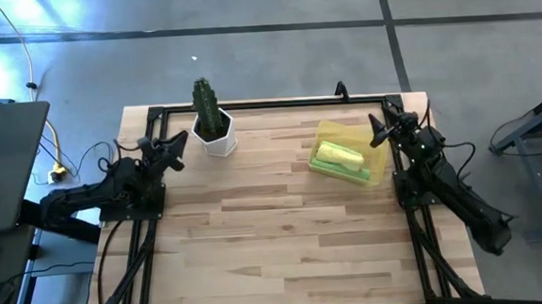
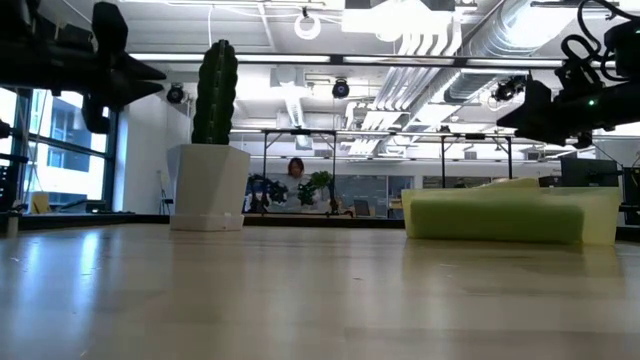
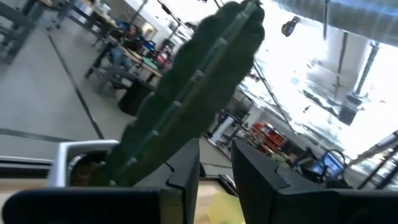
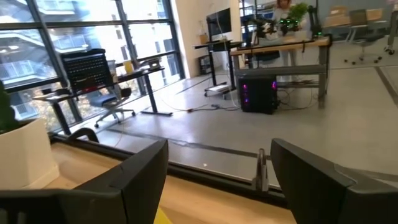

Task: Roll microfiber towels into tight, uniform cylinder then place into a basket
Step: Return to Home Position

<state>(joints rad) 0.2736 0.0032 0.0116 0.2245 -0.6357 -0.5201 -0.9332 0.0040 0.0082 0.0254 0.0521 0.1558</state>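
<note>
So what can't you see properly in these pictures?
- How many rolled microfiber towels lie in the shallow translucent yellow plastic basket: too small in the high view; in the low view the front lime green roll hides the rest.
- The white pot under the green cactus: in the left wrist view the cactus and the fingers of the left gripper cover most of it.
- The far-off person, low view: too small.

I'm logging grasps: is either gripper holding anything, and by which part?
Nothing is held. The left gripper is nearly closed and the right gripper is open, both empty; the rolled towels lie in the basket.
</note>
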